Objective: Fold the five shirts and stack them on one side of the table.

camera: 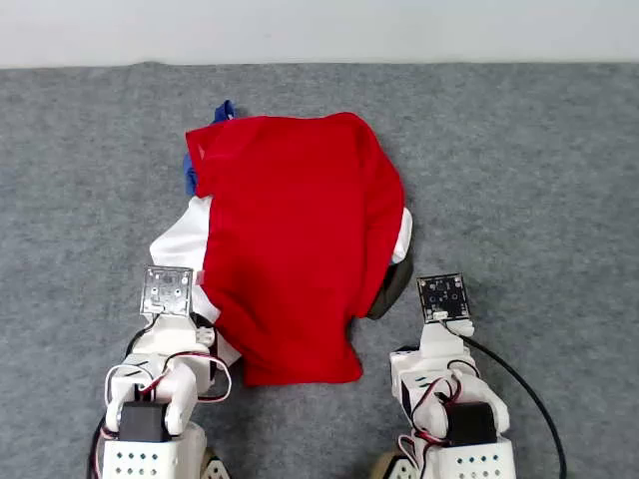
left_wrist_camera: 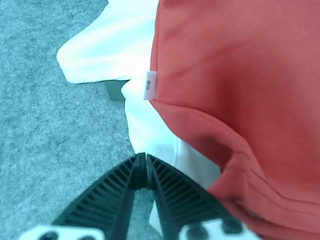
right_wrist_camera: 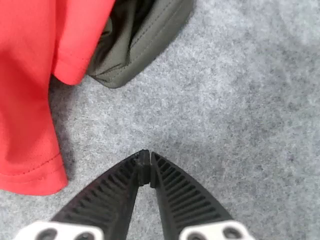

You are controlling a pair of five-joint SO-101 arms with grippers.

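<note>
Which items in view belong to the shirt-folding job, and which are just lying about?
Job: red fabric shirt on top of the pile; white fabric shirt beneath it; blue cloth peeking out at its far side; dark cloth at the pile's edge; left end effector, shut; right end effector, shut.
Lying about: grey felt table cover, the work surface.

Lab bench: grey felt tabletop [camera: 559, 150], white wall [camera: 319, 30].

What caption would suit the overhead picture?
A red shirt partly covers a white shirt, a blue shirt and a dark shirt on a table, in front of two robot arms.
</note>
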